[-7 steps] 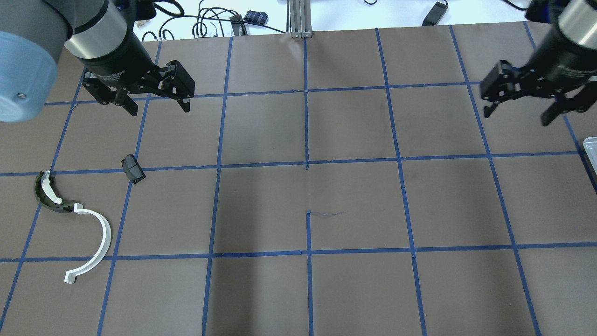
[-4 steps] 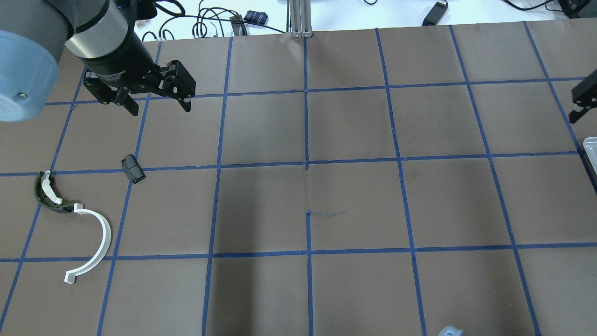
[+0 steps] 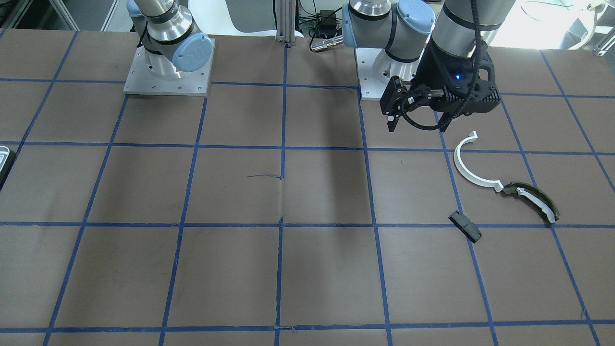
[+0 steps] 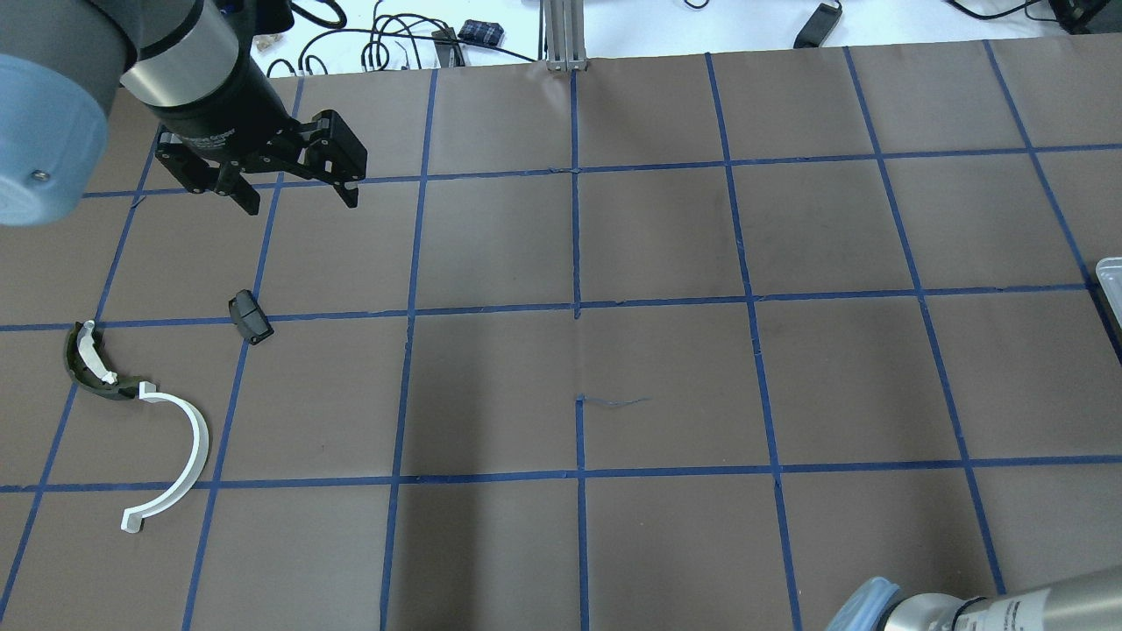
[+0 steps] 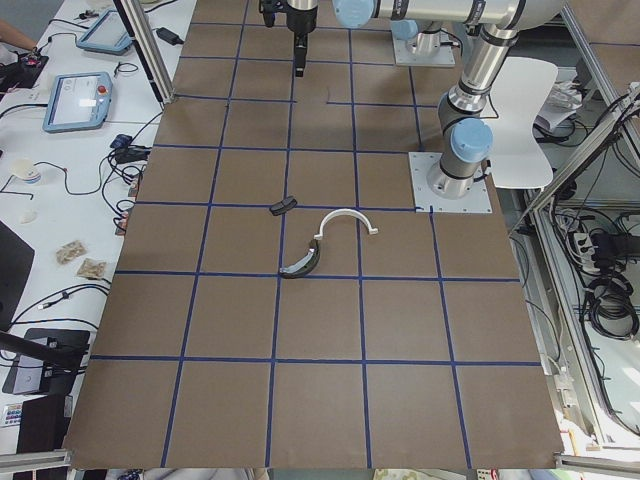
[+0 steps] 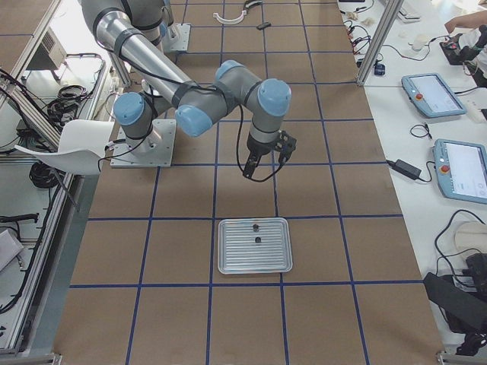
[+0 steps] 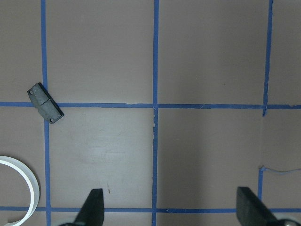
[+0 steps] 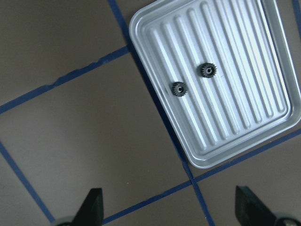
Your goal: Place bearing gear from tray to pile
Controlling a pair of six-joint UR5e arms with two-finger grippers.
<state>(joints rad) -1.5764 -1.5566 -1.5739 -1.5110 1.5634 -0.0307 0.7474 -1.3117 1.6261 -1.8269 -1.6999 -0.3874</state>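
Two gears in tray, pendants nearby

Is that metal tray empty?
No, two small gears lie apart on the ribbed floor of the tray.

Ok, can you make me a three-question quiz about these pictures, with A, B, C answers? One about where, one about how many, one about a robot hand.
1. Where are the gears? A in the tray; B in a cup; C on a shelf.
2. How many gears? A one; B two; C five.
3. The left hand is: A open, empty; B shut on a gear; C shut, empty.
Answers: 1 A, both lie on the tray's ribbed floor. 2 B, the right wrist view shows two. 3 A, its fingers stand wide apart with nothing between.
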